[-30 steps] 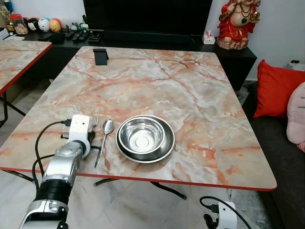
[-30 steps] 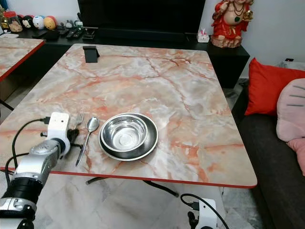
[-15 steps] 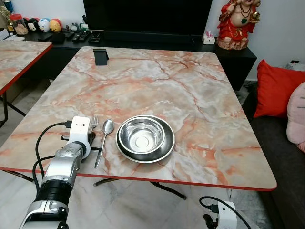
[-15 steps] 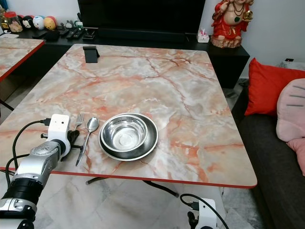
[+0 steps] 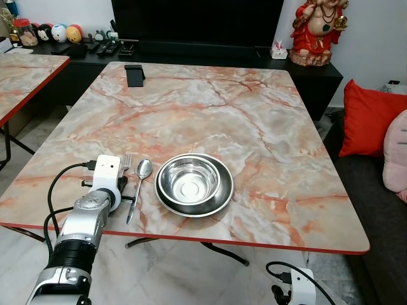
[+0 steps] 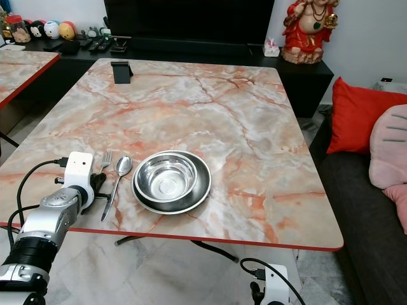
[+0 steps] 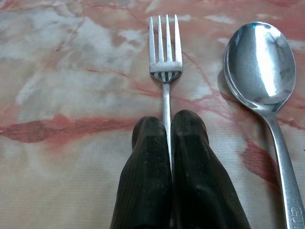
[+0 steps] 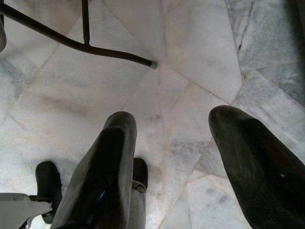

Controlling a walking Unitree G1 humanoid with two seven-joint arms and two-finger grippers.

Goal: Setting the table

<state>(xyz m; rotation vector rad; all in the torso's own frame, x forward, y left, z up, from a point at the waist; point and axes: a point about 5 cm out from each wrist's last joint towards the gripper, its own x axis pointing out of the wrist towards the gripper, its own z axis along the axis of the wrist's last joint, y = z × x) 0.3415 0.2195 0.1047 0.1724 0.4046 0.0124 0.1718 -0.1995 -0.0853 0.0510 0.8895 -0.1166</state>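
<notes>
A steel bowl (image 5: 189, 180) sits in a dark steel plate (image 5: 222, 194) near the front edge of the marble table (image 5: 210, 108). Just left of the plate lies a spoon (image 5: 140, 182), bowl end pointing away from me. Left of the spoon lies a fork (image 7: 165, 62), tines (image 5: 126, 160) pointing away. My left gripper (image 7: 168, 129) rests on the table at the front left, shut on the fork's handle. My right gripper (image 8: 169, 143) hangs open below the table over the floor, with nothing between its fingers.
A black phone stand (image 5: 134, 74) stands at the table's far left. A second marble table (image 5: 25, 73) is to the left. A sofa with a red cushion (image 5: 369, 117) is on the right. A black cabinet (image 5: 191, 54) with a statue (image 5: 316, 28) lines the back wall.
My left arm has hardly moved over the last second. The fork, spoon and bowl lie as before.
</notes>
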